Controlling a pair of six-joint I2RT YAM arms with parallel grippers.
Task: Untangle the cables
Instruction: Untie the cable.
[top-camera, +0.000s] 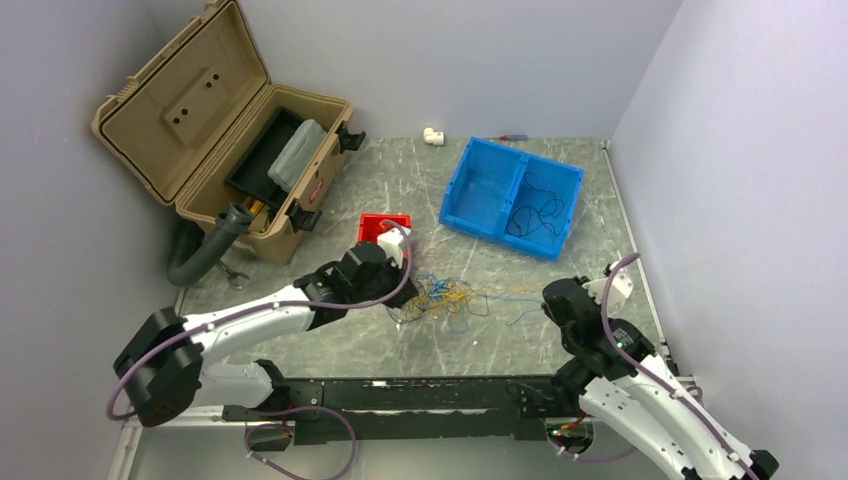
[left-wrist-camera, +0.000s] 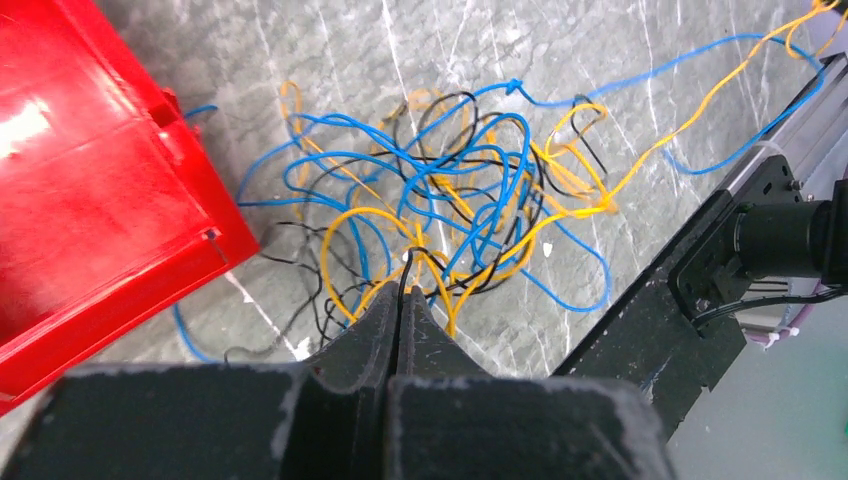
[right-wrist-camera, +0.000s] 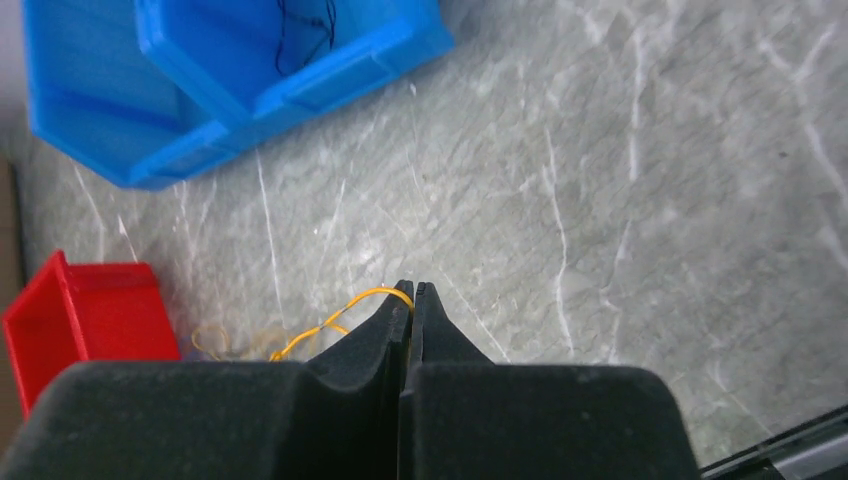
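Observation:
The cables (top-camera: 445, 298) lie as a loose tangle of yellow, blue and black strands on the marble table between the two arms. In the left wrist view the tangle (left-wrist-camera: 470, 215) spreads just ahead of my left gripper (left-wrist-camera: 400, 290), which is shut on a black strand (left-wrist-camera: 403, 268) at the tangle's near edge. From above, the left gripper (top-camera: 403, 302) sits at the tangle's left side. My right gripper (top-camera: 550, 292) is to the right of the tangle, shut on a yellow strand (right-wrist-camera: 340, 315) that leads from its tips (right-wrist-camera: 411, 290) back toward the tangle.
A red bin (top-camera: 385, 217) stands just behind the left gripper. A blue two-part bin (top-camera: 458, 192) at the back holds a dark cable (top-camera: 530, 215). An open tan toolbox (top-camera: 230, 150) and a grey hose (top-camera: 205, 250) are at the left. A black rail (top-camera: 400, 390) runs along the near edge.

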